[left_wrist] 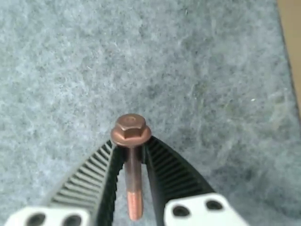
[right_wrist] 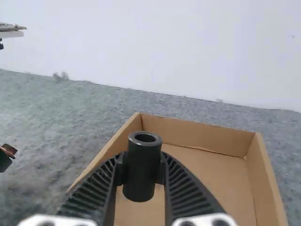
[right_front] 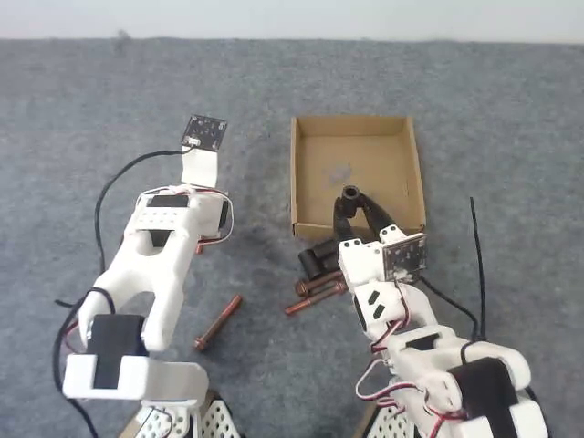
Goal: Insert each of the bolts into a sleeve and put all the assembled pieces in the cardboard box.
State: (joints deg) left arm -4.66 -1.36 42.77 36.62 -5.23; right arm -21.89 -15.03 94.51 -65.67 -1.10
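A copper bolt [left_wrist: 130, 131] is pinched just under its hex head by my left gripper [left_wrist: 132, 143], which is shut on it above bare carpet; the threaded end points back toward the wrist. My right gripper [right_wrist: 141, 162] is shut on a black sleeve [right_wrist: 141, 165], held upright with its bore open at the top. In the high view that sleeve [right_front: 350, 194] hangs over the near part of the cardboard box [right_front: 295, 173], in the right gripper [right_front: 351, 203]. The box [right_wrist: 197, 126] holds nothing else that I can see.
One loose bolt [right_front: 219, 321] lies on the carpet between the arms. Two more bolts [right_front: 316, 295] and a couple of black sleeves [right_front: 316, 260] lie just in front of the box's near left corner. Grey carpet covers the table.
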